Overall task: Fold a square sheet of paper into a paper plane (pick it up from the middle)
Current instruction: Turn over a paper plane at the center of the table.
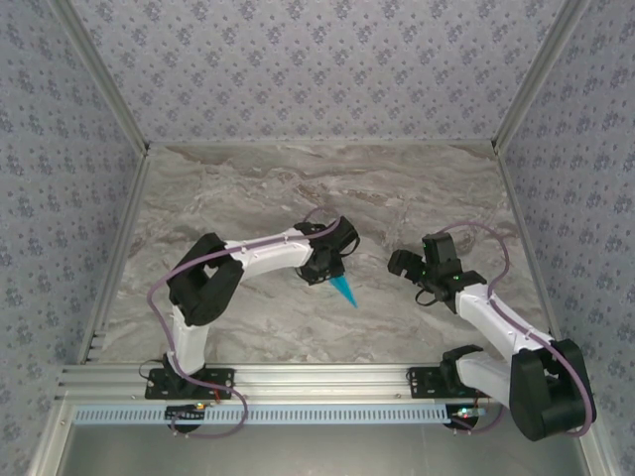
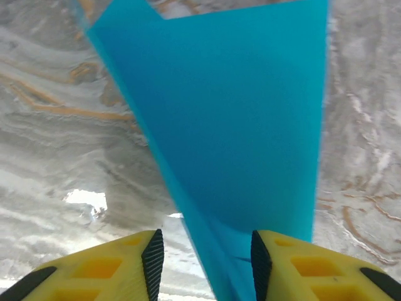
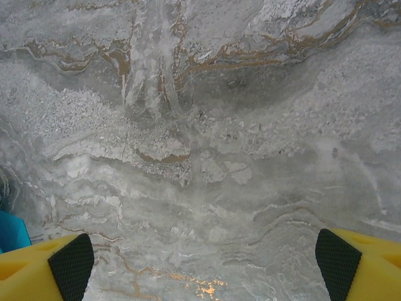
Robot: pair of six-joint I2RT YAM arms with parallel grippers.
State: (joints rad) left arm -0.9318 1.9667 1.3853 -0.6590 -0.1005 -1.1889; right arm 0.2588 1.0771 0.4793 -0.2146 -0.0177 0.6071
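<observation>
The cyan-blue paper [image 1: 345,290], folded into a narrow pointed plane shape, pokes out below my left gripper [image 1: 322,266] near the middle of the marble table. In the left wrist view the paper [image 2: 238,125] fans out wide ahead and narrows down between my left gripper's [image 2: 203,263] fingers. It lies close to the right pad [image 2: 260,263], and a gap stays at the left pad [image 2: 153,263], so the jaws stand partly apart. My right gripper [image 1: 402,264] hovers to the right of the paper, wide open over bare marble [image 3: 203,263]. A corner of the paper [image 3: 11,229] shows at that view's left edge.
The marble table [image 1: 248,188] is bounded by patterned walls at the back and both sides, with metal rails [image 1: 298,379] along the near edge. Open tabletop lies behind and to the left of the arms.
</observation>
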